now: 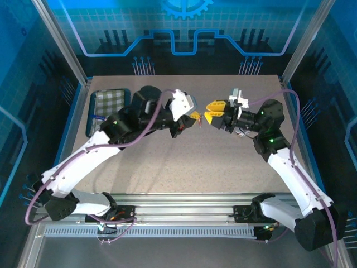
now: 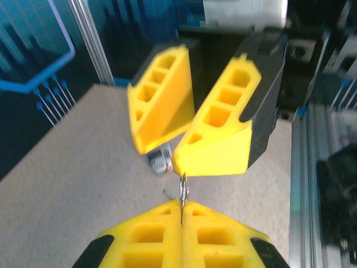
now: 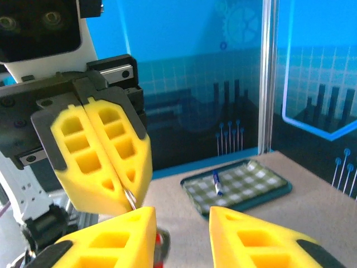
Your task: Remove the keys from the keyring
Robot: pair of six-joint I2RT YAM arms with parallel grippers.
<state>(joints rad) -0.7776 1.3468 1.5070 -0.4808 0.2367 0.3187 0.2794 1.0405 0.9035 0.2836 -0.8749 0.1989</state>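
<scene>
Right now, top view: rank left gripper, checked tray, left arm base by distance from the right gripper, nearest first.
From the right gripper:
1. left gripper, just to its left, tips nearly meeting, shut on a thin metal piece.
2. checked tray, far left of the table.
3. left arm base, near edge, left.

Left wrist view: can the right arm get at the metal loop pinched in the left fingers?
Probably yes. The right fingers stand open just beside the metal loop, which pokes clear of the shut left fingers, nothing between.
</scene>
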